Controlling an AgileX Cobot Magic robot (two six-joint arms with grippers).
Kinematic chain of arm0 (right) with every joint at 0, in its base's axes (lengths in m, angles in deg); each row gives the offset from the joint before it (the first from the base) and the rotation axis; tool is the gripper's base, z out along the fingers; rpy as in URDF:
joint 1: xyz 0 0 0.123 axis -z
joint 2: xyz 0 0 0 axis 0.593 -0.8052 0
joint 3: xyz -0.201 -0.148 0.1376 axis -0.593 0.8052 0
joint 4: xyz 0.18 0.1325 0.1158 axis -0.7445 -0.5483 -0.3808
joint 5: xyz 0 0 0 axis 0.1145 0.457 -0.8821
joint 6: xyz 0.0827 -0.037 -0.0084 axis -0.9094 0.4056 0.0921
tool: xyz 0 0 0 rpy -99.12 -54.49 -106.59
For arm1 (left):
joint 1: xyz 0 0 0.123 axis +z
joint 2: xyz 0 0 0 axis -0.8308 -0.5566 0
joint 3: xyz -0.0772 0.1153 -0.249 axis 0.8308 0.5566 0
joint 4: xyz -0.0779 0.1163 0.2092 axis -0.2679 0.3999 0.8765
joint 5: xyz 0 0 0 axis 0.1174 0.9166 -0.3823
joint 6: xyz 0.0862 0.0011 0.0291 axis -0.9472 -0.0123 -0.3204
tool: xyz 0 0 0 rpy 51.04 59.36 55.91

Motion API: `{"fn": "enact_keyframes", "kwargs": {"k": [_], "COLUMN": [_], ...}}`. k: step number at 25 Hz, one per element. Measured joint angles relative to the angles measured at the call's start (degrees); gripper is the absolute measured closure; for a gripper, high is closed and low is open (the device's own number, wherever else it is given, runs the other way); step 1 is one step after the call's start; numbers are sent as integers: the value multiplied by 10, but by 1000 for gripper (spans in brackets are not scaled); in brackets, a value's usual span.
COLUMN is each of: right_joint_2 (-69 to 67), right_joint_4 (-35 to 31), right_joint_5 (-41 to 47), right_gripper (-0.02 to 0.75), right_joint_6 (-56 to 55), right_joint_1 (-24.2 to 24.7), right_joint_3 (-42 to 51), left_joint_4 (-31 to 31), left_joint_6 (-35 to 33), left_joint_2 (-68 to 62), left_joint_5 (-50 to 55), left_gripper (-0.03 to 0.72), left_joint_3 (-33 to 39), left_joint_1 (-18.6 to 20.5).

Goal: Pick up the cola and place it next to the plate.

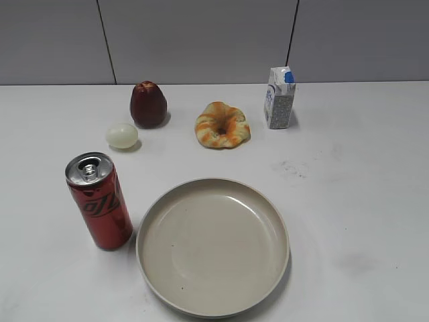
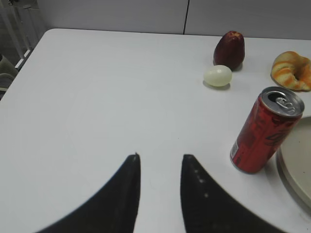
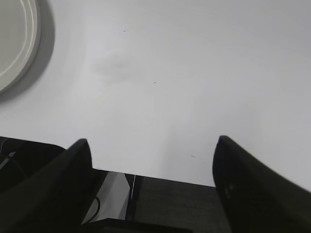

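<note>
White tabletop, grey wall behind. Left gripper (image 2: 160,165) partly open, empty. Cola (image 1: 99,200) upright, long axis vertical, just beside plate (image 1: 271,216) at its 9 o'clock, at gripper's 2 o'clock; left arm nearer. Right gripper (image 3: 153,150) wide open, empty, at table edge.

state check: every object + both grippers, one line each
cola: upright on table, beside the plate's left rim, ungripped
plate: empty, flat on table
dark red fruit: upright, by the back wall
egg: on its side, in front of the fruit
pastry: flat on table
milk carton: upright, blue cap on
left gripper: open, empty
right gripper: open wide, empty
</note>
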Motion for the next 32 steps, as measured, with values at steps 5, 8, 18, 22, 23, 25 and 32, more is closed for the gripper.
{"fn": "enact_keyframes", "kwargs": {"k": [5,8,18,22,23,25,32], "right_joint_2": [155,220,261,261,263,272,357], "right_joint_4": [0,0,1,1,1,1,1], "right_joint_5": [-20,-34,-37,-37,-37,-37,-37], "right_gripper": [155,155,155,155,155,155,155], "right_joint_6": [1,9,17,18,18,18,18], "right_joint_1": [0,0,0,0,0,0,46], "right_joint_3": [90,130,139,139,139,139,139], "left_joint_4": [0,0,0,0,0,0,0], "left_joint_6": [0,0,0,0,0,0,0], "left_joint_2": [0,0,0,0,0,0,0], "left_joint_5": [0,1,1,1,1,1,1], "left_gripper": [459,459,459,459,459,459,460], "left_joint_3": [0,0,0,0,0,0,0], "left_joint_1": [0,0,0,0,0,0,0]}}
